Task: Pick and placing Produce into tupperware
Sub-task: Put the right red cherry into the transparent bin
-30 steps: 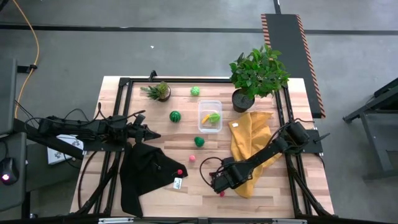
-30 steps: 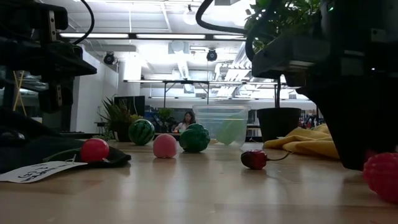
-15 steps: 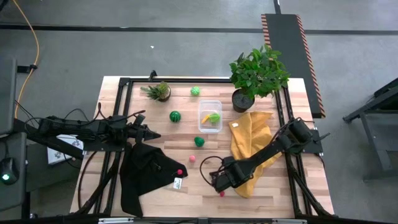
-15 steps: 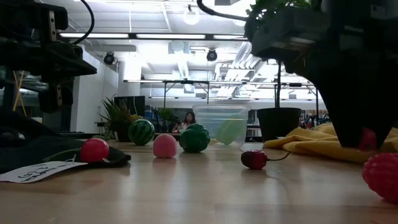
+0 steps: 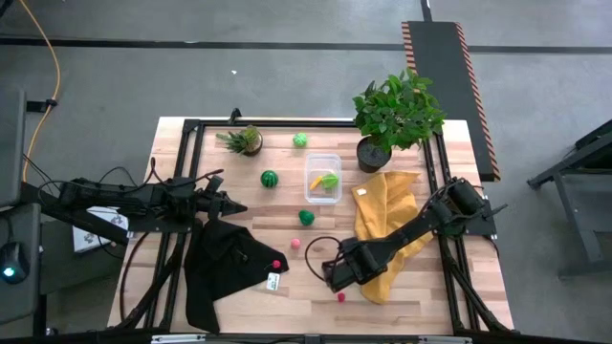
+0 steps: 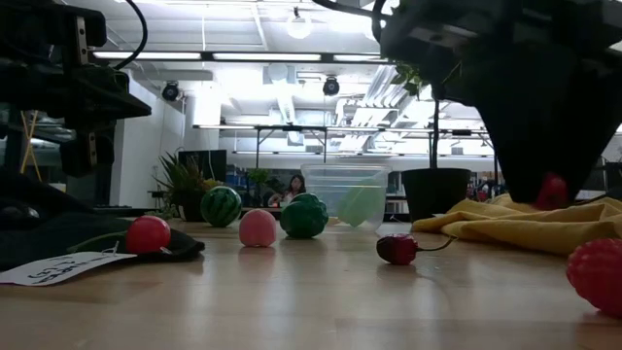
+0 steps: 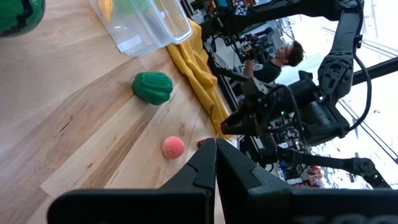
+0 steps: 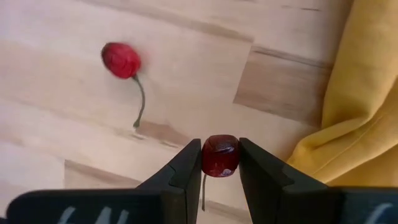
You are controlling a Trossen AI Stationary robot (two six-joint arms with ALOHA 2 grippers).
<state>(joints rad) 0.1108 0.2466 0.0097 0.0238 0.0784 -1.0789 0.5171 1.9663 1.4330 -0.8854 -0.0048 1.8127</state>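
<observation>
My right gripper (image 5: pixel 335 275) hovers over the near middle of the table, beside the yellow cloth (image 5: pixel 384 225), shut on a small dark-red cherry (image 8: pixel 219 155). A second cherry (image 8: pixel 121 60) with a stem lies on the wood below it. The clear tupperware (image 5: pixel 323 178) stands farther back with a yellow and a light-green piece inside. A green ball (image 5: pixel 300 140), a striped melon (image 5: pixel 270 179), a green piece (image 5: pixel 306 218), a pink ball (image 5: pixel 296 244) and a raspberry (image 5: pixel 340 297) rest on the table. My left gripper (image 5: pixel 234 207) waits shut at the left. My right gripper pinches the dark-red cherry (image 6: pixel 552 192) between its two fingers, one on each side of the fruit's body, coming from above and pointing down. The cherry is lifted clear of the table. Its thin stem (image 8: pixel 203 186) trails away from the fruit.
A black cloth (image 5: pixel 225 268) with a red ball (image 5: pixel 276 265) and a white tag lies at the near left. Two potted plants (image 5: pixel 394 115) (image 5: pixel 244 140) stand along the far edge. A black frame runs around the table top.
My right gripper has risen from the table top, and the dark-red cherry between its fingers has come up clear of the wood with it. The other cherry has stayed where it lay.
</observation>
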